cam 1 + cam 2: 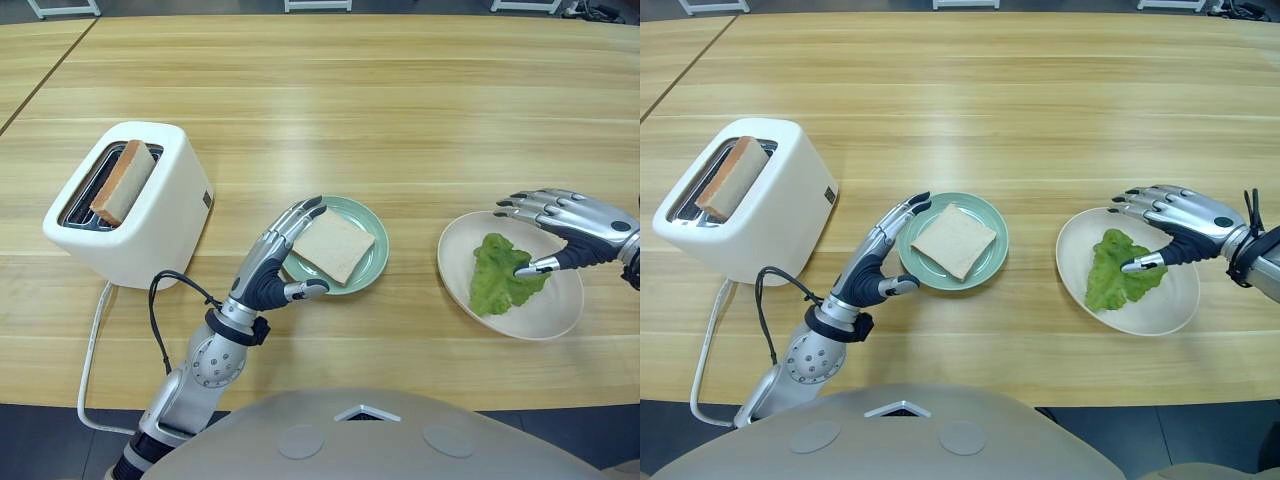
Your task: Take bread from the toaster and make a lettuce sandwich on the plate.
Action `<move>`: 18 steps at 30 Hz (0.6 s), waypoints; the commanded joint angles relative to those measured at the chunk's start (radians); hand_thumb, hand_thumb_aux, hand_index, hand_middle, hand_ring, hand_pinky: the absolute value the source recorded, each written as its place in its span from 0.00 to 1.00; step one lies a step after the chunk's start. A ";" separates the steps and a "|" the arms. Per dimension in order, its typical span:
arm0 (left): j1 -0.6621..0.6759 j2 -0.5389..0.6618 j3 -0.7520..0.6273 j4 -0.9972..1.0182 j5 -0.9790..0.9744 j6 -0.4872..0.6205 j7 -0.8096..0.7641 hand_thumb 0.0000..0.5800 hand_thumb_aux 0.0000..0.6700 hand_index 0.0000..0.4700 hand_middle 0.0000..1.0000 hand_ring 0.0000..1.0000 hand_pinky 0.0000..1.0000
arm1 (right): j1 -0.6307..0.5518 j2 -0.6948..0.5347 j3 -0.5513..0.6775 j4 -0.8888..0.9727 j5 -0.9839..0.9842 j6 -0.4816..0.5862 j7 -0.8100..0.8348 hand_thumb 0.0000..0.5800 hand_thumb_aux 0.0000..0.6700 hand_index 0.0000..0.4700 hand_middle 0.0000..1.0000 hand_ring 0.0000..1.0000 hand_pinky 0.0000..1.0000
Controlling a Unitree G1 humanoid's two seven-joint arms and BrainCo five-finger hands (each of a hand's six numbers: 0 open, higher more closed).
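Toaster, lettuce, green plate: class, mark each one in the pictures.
Toaster (150, 235), left eye view, white side wall.
Lettuce (502, 275), left eye view, middle of leaf.
Green plate (352, 205), left eye view, bare far rim.

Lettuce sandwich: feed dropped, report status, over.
Left robot hand open by green plate, bread slice on it. Right robot hand open over lettuce in beige dish. Second slice in toaster.

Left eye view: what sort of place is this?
Probably a test room or lab, not a home kitchen: wide pale wooden tables pushed together, a white two-slot toaster with trailing white cable.
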 commanded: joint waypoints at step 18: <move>0.065 -0.050 0.075 -0.044 -0.003 0.005 -0.067 0.00 0.00 0.00 0.00 0.00 0.00 | -0.112 -0.123 0.480 0.196 -0.218 0.206 -0.382 0.82 0.58 0.58 0.00 0.00 0.00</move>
